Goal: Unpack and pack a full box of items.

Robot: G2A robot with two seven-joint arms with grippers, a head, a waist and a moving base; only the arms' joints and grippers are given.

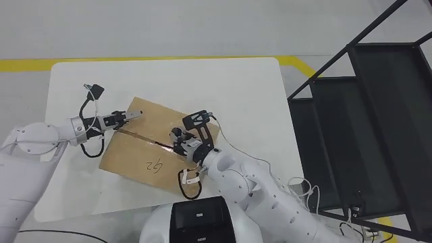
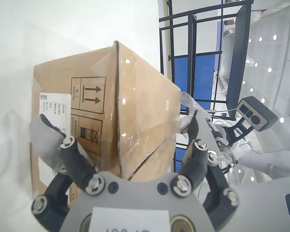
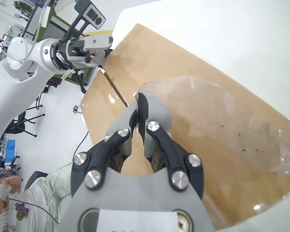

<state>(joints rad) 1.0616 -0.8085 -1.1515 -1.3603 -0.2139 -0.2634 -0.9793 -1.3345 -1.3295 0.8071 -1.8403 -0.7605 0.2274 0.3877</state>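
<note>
White table point(image 1: 236, 81): box point(image 1: 135, 152) lies diagonally; left hand point(image 1: 133, 115) apart, right hand point(image 3: 138, 102) pinching tape point(image 3: 207, 102).

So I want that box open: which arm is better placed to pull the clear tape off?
Right. The right pincer is shut on the loose clear tape above the box top; the left pincer stands open at the box's other end, gripping nothing.

The box point(image 1: 162, 125) is brown with black arrow symbols point(image 2: 90, 92) and a white label point(image 2: 55, 109); the table point(image 1: 236, 88) is white.
</note>
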